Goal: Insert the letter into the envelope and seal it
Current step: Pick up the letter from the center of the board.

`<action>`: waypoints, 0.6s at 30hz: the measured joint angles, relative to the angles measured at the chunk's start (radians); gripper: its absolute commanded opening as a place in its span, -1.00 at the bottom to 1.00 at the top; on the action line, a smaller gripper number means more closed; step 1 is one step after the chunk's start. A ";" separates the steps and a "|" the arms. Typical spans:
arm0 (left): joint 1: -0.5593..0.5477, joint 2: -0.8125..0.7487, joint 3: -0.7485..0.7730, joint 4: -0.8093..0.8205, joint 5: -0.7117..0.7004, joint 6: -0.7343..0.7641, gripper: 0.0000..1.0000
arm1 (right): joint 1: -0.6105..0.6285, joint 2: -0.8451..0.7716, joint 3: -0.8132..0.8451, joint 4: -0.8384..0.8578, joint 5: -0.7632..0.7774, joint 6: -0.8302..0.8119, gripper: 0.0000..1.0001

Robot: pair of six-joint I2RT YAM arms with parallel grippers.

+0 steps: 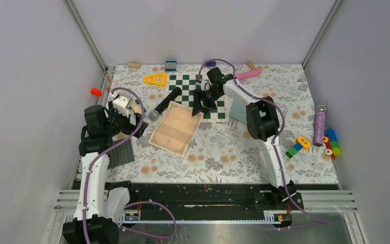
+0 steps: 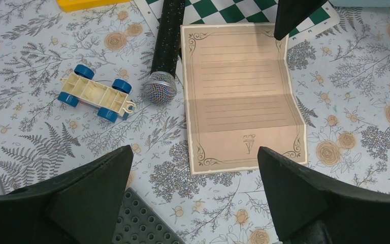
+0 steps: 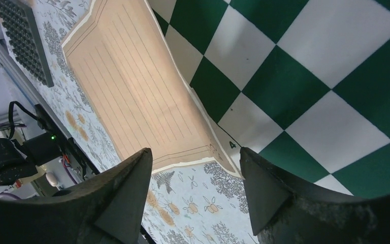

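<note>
The tan letter lies flat on the flowered table, its far corner overlapping the green-white chessboard. My right gripper is low over that corner. In the right wrist view the right gripper is open, and the letter edge lies between its fingers without touching them. The teal envelope lies right of the board, partly hidden by the right arm. My left gripper hovers left of the letter. Seen from the left wrist, the left gripper is wide open and empty, just short of the letter.
A black microphone lies along the letter's left edge, with a toy car chassis beside it. A dark grey studded baseplate sits under the left arm. A yellow triangle, a pink stick, a glitter tube and bricks lie around the edges.
</note>
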 measured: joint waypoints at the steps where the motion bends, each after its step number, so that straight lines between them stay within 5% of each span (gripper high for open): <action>1: 0.000 0.000 0.000 0.000 0.000 0.000 0.98 | 0.002 0.000 0.000 0.000 -0.006 0.000 0.37; 18: -0.001 0.000 0.000 0.000 0.000 0.004 0.98 | 0.006 0.006 0.000 -0.017 -0.077 -0.027 -0.65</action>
